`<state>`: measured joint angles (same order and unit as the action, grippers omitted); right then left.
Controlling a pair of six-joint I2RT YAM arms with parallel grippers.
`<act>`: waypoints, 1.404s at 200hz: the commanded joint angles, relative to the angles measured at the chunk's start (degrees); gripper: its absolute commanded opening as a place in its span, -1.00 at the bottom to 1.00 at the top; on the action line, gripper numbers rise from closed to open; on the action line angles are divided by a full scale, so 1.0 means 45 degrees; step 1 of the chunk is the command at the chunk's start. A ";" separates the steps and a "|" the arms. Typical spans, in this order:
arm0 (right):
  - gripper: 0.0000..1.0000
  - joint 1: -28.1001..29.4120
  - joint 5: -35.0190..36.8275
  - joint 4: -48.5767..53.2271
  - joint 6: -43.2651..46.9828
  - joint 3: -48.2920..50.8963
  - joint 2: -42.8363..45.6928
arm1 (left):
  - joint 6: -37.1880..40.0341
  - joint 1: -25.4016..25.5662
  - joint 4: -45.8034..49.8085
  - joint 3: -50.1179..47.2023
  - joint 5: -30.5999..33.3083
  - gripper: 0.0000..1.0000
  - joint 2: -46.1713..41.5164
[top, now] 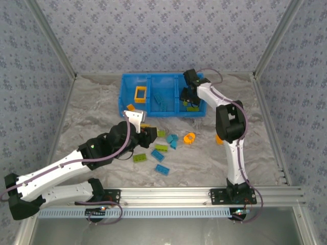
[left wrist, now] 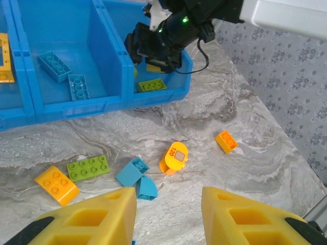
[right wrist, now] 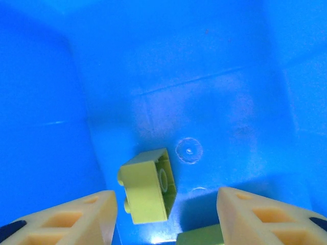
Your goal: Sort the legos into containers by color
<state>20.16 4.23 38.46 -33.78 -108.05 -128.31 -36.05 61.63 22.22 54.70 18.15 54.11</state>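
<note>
Lime brick point(right wrist: 147, 193) lying loose in right compartment point(right wrist: 219, 97) of blue bin point(top: 124, 92).
Right gripper point(right wrist: 166, 209) hangs over it, jaws apart; left gripper point(left wrist: 168, 209), jaws apart and empty, hovers above scattered legos point(left wrist: 88, 167) on the bin's near side.

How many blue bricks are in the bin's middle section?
2: one blue brick toward the back, a second brick beside it nearer the front; the front wall might hide more.

White arm links point(top: 56, 173), black joints point(top: 227, 125), mauve cables point(top: 102, 162) (loosely looped), yellow pincer fingers point(left wrist: 92, 219).
</note>
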 commanded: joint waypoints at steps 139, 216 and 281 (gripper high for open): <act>0.09 0.4210 0.2322 -0.6139 0.3637 0.9391 1.4682 | -0.3282 -0.0337 0.4534 0.0574 0.1327 -0.25 0.1015; 0.31 0.8499 0.2838 -0.5940 0.2943 1.4539 1.8956 | -0.2387 -0.3504 0.5009 0.0110 -0.1314 -0.19 0.1459; 0.35 1.0993 0.4281 -0.6591 0.2182 1.6003 1.8412 | -0.4010 -0.3744 0.5816 -0.0061 -0.1627 0.00 0.3364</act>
<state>67.99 19.88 11.68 -21.65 -36.99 -44.18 -50.57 44.84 44.29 55.11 11.94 67.42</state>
